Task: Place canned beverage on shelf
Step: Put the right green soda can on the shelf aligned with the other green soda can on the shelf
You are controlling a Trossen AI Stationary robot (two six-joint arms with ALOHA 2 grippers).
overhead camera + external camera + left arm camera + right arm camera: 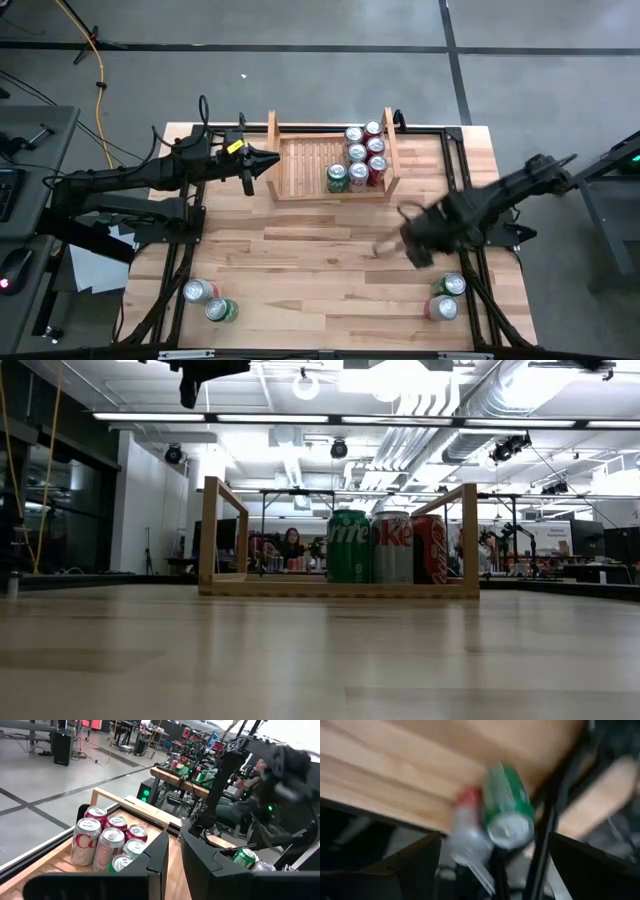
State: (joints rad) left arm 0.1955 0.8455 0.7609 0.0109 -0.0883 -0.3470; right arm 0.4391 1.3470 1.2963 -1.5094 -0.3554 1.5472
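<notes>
The pale wooden shelf (305, 170) stands at the table's far middle. Several cans (357, 160) stand upright on its slatted base, at its right end; the low view shows a green, a silver and a red one (385, 547). My left gripper (262, 158) hovers slightly open and empty just left of the shelf's left side board. My right gripper (395, 230) is open and empty above the table's right half. Its wrist view looks down on a green can (507, 810) and a red-and-silver can (465, 835), which stand at the near right corner (445, 296).
Two more cans, one silver (200, 290) and one green (222, 310), stand near the table's near left corner. The shelf's left part (300, 165) is bare slats. Bare wood lies between the shelf and the near edge. A person sits in the room beyond (292, 545).
</notes>
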